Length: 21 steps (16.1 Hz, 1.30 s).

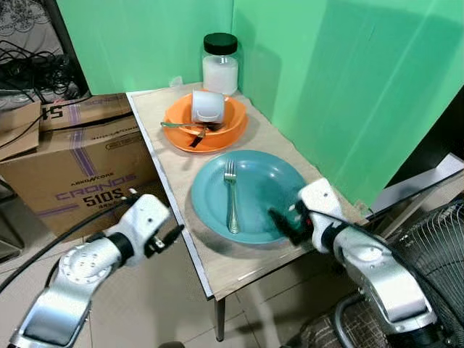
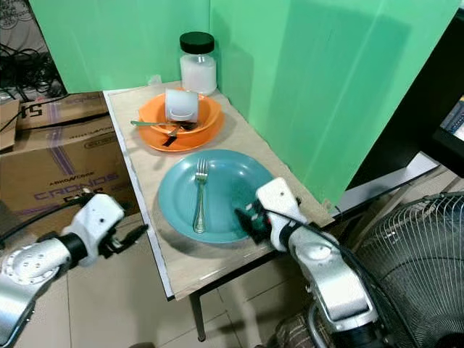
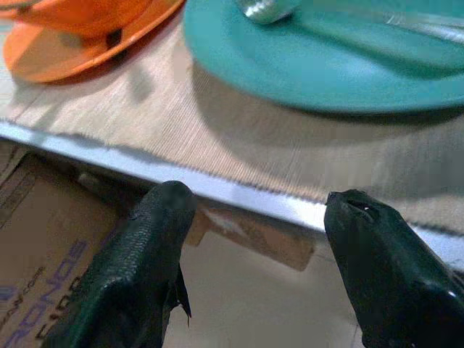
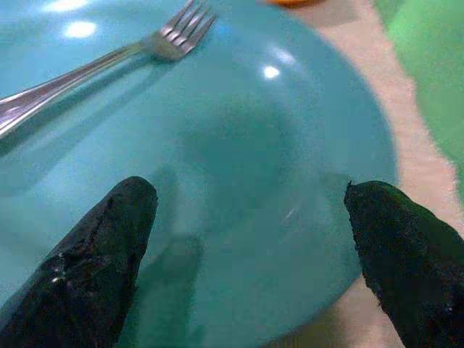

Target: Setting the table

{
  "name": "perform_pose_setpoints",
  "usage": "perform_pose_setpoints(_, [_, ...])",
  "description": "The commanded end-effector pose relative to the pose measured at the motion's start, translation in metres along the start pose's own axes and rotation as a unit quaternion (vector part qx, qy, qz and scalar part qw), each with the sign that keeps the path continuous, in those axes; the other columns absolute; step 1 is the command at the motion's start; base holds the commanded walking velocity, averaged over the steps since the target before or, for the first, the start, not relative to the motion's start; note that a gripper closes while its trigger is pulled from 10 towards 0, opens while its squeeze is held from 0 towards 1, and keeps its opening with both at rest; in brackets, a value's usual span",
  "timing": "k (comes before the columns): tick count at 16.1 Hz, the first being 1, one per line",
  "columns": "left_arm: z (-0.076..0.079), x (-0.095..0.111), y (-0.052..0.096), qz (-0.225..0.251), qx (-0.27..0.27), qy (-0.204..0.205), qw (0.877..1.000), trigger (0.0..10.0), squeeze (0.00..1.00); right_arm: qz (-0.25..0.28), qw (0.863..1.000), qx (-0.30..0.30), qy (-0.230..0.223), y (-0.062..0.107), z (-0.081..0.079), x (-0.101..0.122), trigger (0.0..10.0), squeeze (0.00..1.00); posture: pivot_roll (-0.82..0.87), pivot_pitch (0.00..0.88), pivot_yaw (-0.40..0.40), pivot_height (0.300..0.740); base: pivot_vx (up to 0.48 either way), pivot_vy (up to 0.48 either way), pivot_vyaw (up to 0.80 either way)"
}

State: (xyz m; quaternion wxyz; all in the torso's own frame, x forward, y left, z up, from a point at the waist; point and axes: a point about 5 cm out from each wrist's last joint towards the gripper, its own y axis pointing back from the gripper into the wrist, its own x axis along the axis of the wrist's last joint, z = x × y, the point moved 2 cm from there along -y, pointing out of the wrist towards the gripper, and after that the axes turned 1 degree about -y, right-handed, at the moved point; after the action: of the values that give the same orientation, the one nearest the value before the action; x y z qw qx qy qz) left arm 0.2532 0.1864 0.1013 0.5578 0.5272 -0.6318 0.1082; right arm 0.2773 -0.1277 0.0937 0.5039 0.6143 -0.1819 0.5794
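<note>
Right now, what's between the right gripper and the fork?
Just bare teal plate. In the right wrist view the right gripper hangs open over the plate's near side, with only smooth glaze between it and the fork.

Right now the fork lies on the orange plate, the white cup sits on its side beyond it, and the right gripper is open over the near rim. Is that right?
Not quite. The fork lies on the teal plate, not the orange plate, as the left eye view shows. The white cup does lie on its side beyond it, in the orange bowl, and the right gripper is open over the teal plate's near rim.
</note>
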Motion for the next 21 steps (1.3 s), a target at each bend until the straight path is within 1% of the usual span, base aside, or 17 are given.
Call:
perform_pose_setpoints(1, [-0.009, -0.002, 0.003, -0.005, 0.018, -0.009, 1.0, 10.0, 0.0, -0.011, 1.0, 0.024, 0.013, 0.004, -0.006, -0.003, 10.0, 0.0, 0.08, 0.0, -0.012, 0.74, 0.0, 0.0, 0.0])
perform_pose_setpoints(4, [-0.023, -0.012, 0.007, -0.024, 0.044, -0.01, 0.999, 10.0, 0.0, -0.042, 0.996, 0.073, 0.026, 0.011, -0.019, -0.016, 10.0, 0.0, 0.08, 0.0, -0.016, 0.74, 0.0, 0.0, 0.0])
perform_pose_setpoints(6, [-0.028, -0.016, 0.008, -0.031, 0.056, -0.012, 0.998, 10.0, 0.0, -0.043, 0.995, 0.082, 0.027, 0.012, -0.022, -0.015, 10.0, 0.0, 0.07, 0.0, -0.016, 0.74, 0.0, 0.0, 0.0])
perform_pose_setpoints(7, [-0.032, -0.016, 0.008, -0.031, 0.064, -0.012, 0.997, 10.0, 0.0, -0.032, 0.996, 0.086, 0.014, 0.013, -0.024, -0.009, 10.0, 0.0, 0.07, 0.0, -0.015, 0.74, 0.0, 0.0, 0.0])
perform_pose_setpoints(8, [-0.036, -0.016, 0.008, -0.03, 0.072, -0.011, 0.997, 10.0, 0.0, -0.007, 0.996, 0.085, -0.003, 0.012, -0.023, 0.003, 10.0, 0.0, 0.07, 0.0, -0.015, 0.74, 0.0, 0.0, 0.0])
perform_pose_setpoints(9, [-0.036, -0.016, 0.008, -0.03, 0.072, -0.011, 0.997, 10.0, 0.0, 0.003, 0.996, 0.084, -0.011, 0.011, -0.023, 0.008, 10.0, 0.0, 0.07, 0.0, -0.014, 0.74, 0.0, 0.0, 0.0])
perform_pose_setpoints(11, [-0.038, -0.015, 0.007, -0.027, 0.075, -0.011, 0.997, 10.0, 0.0, 0.037, 0.996, 0.08, -0.028, 0.01, -0.02, 0.027, 10.0, 0.0, 0.07, 0.0, -0.016, 0.74, 0.0, 0.0, 0.0])
perform_pose_setpoints(14, [-0.039, -0.013, 0.006, -0.022, 0.079, -0.012, 0.997, 10.0, 0.0, 0.059, 0.994, 0.082, -0.046, 0.011, -0.019, 0.043, 10.0, 0.0, 0.07, 0.0, -0.021, 0.74, 0.0, 0.0, 0.0])
perform_pose_setpoints(15, [-0.039, -0.011, 0.006, -0.018, 0.079, -0.012, 0.997, 10.0, 0.0, 0.07, 0.993, 0.077, -0.055, 0.012, -0.016, 0.049, 10.0, 0.0, 0.07, 0.0, -0.023, 0.74, 0.0, 0.0, 0.0])
perform_pose_setpoints(16, [-0.038, -0.008, 0.004, -0.012, 0.073, -0.012, 0.997, 10.0, 0.0, 0.078, 0.994, 0.047, -0.054, 0.012, -0.003, 0.053, 10.0, 0.0, 0.07, 0.0, -0.024, 0.74, 0.0, 0.0, 0.0])
perform_pose_setpoints(17, [-0.033, -0.005, 0.001, -0.006, 0.06, -0.01, 0.998, 10.0, 0.0, 0.067, 0.997, 0.007, -0.038, 0.012, 0.013, 0.05, 10.0, 0.0, 0.07, 0.0, -0.025, 0.74, 0.0, 0.0, 0.0])
perform_pose_setpoints(18, [-0.026, 0.0, -0.003, 0.003, 0.038, -0.009, 0.999, 10.0, 0.0, 0.039, 0.999, -0.033, -0.003, 0.012, 0.03, 0.039, 10.0, 0.0, 0.07, 0.0, -0.024, 0.74, 0.0, 0.0, 0.0])
perform_pose_setpoints(19, [-0.021, 0.002, -0.006, 0.01, 0.024, -0.011, 1.0, 10.0, 0.0, 0.022, 0.998, -0.052, 0.013, 0.013, 0.037, 0.032, 10.0, 0.0, 0.07, 0.0, -0.024, 0.74, 0.0, 0.0, 0.0])
perform_pose_setpoints(20, [-0.009, 0.011, -0.014, 0.03, -0.013, -0.018, 0.999, 10.0, 0.0, -0.006, 0.995, -0.089, 0.033, 0.017, 0.053, 0.019, 10.0, 0.0, 0.07, 0.0, -0.024, 0.74, 0.0, 0.0, 0.0])
perform_pose_setpoints(21, [-0.004, 0.016, -0.017, 0.041, -0.029, -0.018, 0.999, 10.0, 0.0, -0.008, 0.995, -0.095, 0.026, 0.02, 0.058, 0.017, 10.0, 0.0, 0.07, 0.0, -0.024, 0.74, 0.0, 0.0, 0.0])
